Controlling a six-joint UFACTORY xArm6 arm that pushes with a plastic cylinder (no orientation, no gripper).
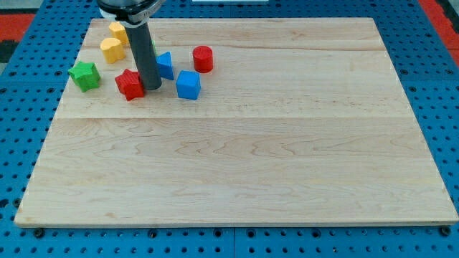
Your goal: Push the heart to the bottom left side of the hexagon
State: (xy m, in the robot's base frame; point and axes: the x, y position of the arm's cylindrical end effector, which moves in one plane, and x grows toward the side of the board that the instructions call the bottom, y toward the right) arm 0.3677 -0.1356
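A yellow block that looks like a heart (pixel 110 49) lies near the board's top left. Just above it is a second yellow block (pixel 117 31), perhaps a hexagon; its shape is unclear. A red round or hexagonal block (pixel 203 58) lies further right. My tip (pixel 154 87) rests on the board just right of a red star-like block (pixel 130 84), close to it or touching, and below a blue block (pixel 166 65) that the rod partly hides. The tip is below and right of the yellow heart, apart from it.
A green star-like block (pixel 84 75) lies at the left edge of the wooden board (pixel 237 165). A blue cube (pixel 188 84) sits right of my tip. A sliver of green (pixel 153 47) shows behind the rod.
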